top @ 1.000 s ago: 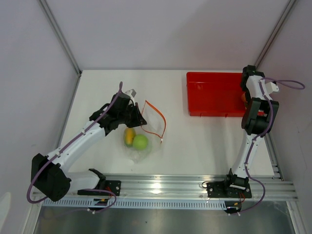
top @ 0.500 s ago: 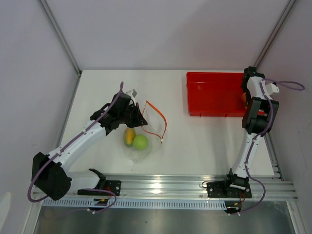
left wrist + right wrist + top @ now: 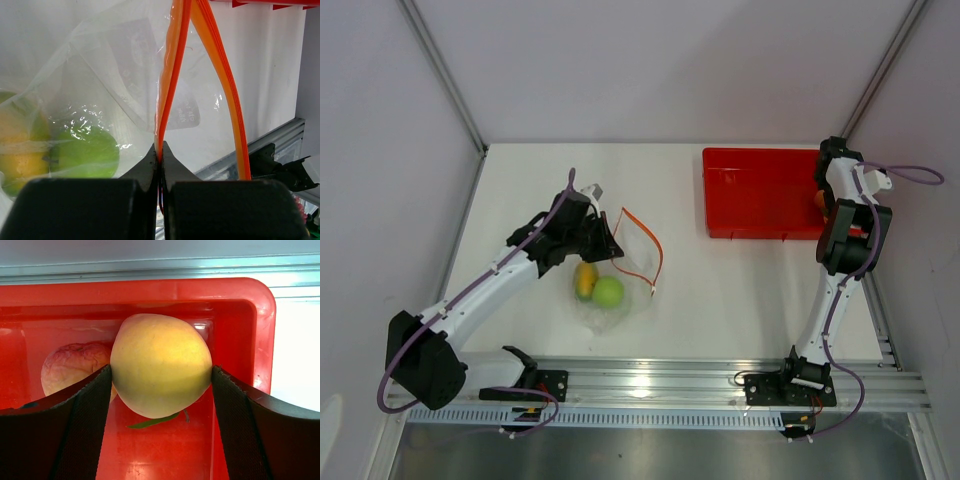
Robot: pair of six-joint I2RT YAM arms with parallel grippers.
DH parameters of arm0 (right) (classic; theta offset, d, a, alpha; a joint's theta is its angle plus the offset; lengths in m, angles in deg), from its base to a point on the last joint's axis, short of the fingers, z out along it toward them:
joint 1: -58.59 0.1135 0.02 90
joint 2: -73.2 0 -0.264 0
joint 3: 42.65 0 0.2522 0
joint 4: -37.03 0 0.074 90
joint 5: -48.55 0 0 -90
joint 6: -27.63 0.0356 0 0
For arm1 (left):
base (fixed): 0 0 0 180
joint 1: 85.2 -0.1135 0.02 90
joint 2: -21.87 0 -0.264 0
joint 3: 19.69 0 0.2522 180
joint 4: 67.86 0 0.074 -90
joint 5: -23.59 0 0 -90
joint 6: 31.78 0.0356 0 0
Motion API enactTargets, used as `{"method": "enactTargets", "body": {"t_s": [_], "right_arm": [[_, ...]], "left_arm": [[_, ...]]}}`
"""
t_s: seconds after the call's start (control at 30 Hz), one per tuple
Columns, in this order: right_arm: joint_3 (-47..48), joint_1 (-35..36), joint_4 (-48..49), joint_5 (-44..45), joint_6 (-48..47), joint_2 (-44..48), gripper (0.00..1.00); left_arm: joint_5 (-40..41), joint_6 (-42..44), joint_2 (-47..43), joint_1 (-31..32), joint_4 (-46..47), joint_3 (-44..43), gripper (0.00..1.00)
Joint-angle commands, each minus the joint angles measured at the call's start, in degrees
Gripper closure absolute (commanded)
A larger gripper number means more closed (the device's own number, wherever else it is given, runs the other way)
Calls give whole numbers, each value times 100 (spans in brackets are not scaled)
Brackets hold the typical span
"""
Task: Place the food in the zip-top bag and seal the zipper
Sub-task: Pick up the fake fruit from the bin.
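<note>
Seen from above, a white table (image 3: 720, 290) carries two robot arms mounted at its near edge. On the left half lies the zip-top bag (image 3: 605, 305), clear and crumpled, with the green apple (image 3: 608, 291) and the mango (image 3: 585, 279) inside it, touching each other – the mango just to the left of the apple. The bag's mouth points to the far right and gapes open, its orange zipper (image 3: 655, 250) bowed into a loop.

The left gripper (image 3: 160, 150) sits at the middle of the left side of the bag's mouth. Its wrist view shows the two fingers pressed narrowly together on one strand of the zipper, while the other strand curves away free to the right.

At the far right of the table stands the red tray (image 3: 750, 190). The right arm reaches over the tray's right end. In its wrist view, the right gripper (image 3: 161, 372) has its fingers spread wide around a yellow peach (image 3: 160, 360), each pad touching one side of the fruit. Whether the fruit is lifted off the tray floor cannot be told. A second peach (image 3: 70, 367), pinker, lies in the tray just behind and to the left of the first.
</note>
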Motion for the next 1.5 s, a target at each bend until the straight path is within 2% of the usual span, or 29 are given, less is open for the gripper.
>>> {"method": "enactTargets", "body": {"t_s": [0.0,0.23,0.3,0.33,1.07,1.23,1.33,1.4,1.47], "right_arm": [[-68,-26,44,13,78,101,56],[-103,62,70,154,-36,399,78],[-104,80,79,180,-63,435,89],[-95,89,79,137,-106,478,99],[-138,686,553,295,-1028,1541,100],[-945,1203,1753,-153,-2160,2567,100],[-1780,1493,2614,-775,-2784,3331,100],[-2367,1574,3021,-1584,-3059,3676,100],[-2564,1784,3207,-1910,-3383,4054,100]], "left_arm": [[-84,-59,-12,62,152,14,100],[-92,-68,-100,70,213,128,100],[-93,-76,-117,70,222,137,100],[-93,-85,-126,70,240,163,100],[-93,-156,-363,88,187,295,100],[-92,-182,-477,88,178,322,99],[-119,-156,-504,114,170,287,99],[-128,-112,-513,132,143,252,99],[-128,-85,-521,123,117,225,99]]}}
